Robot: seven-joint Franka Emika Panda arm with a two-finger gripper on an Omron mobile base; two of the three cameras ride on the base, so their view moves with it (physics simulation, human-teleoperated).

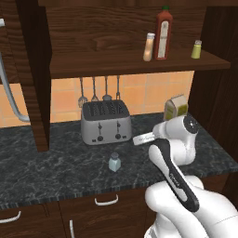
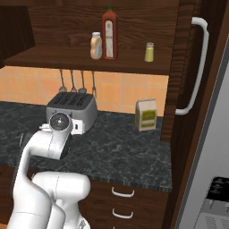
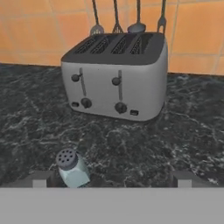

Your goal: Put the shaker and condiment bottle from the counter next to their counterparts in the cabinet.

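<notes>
Now the small pale blue-grey shaker with a grey cap (image 1: 114,162) stands upright near the front edge of the black marbled counter (image 1: 46,162), before a silver four-slot toaster (image 1: 105,122). An orange-tan bottle (image 1: 148,47) already sits on the dark wood cabinet shelf (image 1: 93,62). Gripper (image 3: 111,180) fingers stand apart, holding nothing; the shaker sits beside the left finger, so descending now could tip it.

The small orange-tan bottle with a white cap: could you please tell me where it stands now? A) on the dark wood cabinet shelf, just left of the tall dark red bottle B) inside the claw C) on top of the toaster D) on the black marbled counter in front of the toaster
A: the small orange-tan bottle with a white cap stands on the dark wood cabinet shelf, just left of the tall dark red bottle.
</notes>
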